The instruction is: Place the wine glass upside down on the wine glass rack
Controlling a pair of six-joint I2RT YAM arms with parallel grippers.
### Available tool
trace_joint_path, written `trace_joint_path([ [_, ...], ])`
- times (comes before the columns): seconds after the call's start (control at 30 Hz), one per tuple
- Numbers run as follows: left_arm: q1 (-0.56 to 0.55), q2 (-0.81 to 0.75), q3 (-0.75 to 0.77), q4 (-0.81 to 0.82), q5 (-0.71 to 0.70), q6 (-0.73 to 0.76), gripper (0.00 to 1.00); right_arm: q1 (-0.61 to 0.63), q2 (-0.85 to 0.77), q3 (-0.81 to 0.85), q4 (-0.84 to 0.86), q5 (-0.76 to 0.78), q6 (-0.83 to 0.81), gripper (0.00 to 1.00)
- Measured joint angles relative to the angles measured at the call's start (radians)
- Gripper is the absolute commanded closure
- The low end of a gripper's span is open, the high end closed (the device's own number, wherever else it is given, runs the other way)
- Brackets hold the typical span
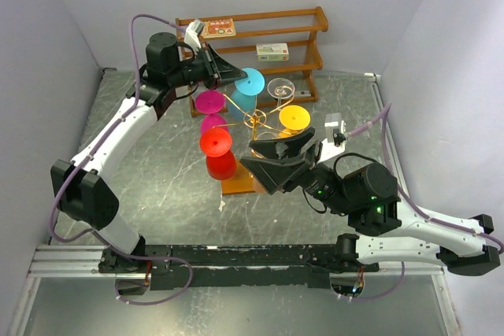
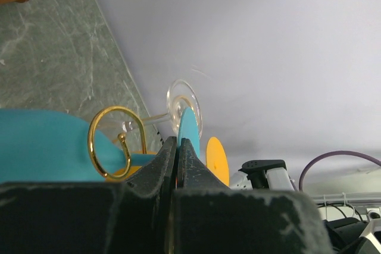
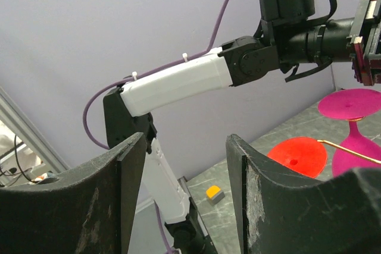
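Observation:
The gold wire rack (image 1: 253, 120) stands on a wooden base (image 1: 236, 186) and carries several coloured wine glasses upside down. My left gripper (image 1: 235, 76) is shut on the edge of the foot of a teal wine glass (image 1: 250, 83) at the rack's far side. In the left wrist view the fingertips (image 2: 184, 147) pinch the teal foot (image 2: 189, 124), and a gold scroll loop (image 2: 113, 141) sits by its stem. I cannot tell whether the glass rests on the loop. My right gripper (image 1: 250, 155) is open and empty beside the rack's front, near a red glass (image 1: 216, 142).
A clear glass (image 1: 280, 88), a yellow one (image 1: 293, 117) and a magenta one (image 1: 209, 101) hang on the rack. A brown three-tier shelf (image 1: 260, 37) with small boxes stands at the back wall. A small orange-and-grey block (image 3: 215, 193) lies on the table.

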Motion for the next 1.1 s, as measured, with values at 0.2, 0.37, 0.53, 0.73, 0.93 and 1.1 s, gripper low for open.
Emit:
trace_joint_path([
  [0.2,-0.003,0.025,0.055,-0.002,-0.005,-0.008,0.93,0.0,-0.001,0.0,0.0,0.0,0.0,0.44],
  [0.37,-0.008,0.034,0.071,-0.007,-0.019,-0.011,0.93,0.0,-0.004,0.0,-0.001,0.0,0.0,0.44],
  [0.53,-0.008,0.041,0.076,-0.017,-0.042,-0.012,0.93,0.0,-0.014,0.0,-0.001,0.0,0.0,0.44],
  [0.73,-0.008,0.067,0.099,-0.018,-0.044,-0.016,0.93,0.0,-0.014,0.0,-0.001,0.001,0.0,0.44],
  [0.93,-0.008,0.08,0.113,-0.018,-0.054,-0.015,0.93,0.0,-0.014,0.0,-0.001,0.001,0.0,0.44],
  [1.1,-0.002,0.084,0.14,-0.055,-0.079,-0.007,0.93,0.0,-0.016,0.0,-0.001,0.001,0.001,0.44],
])
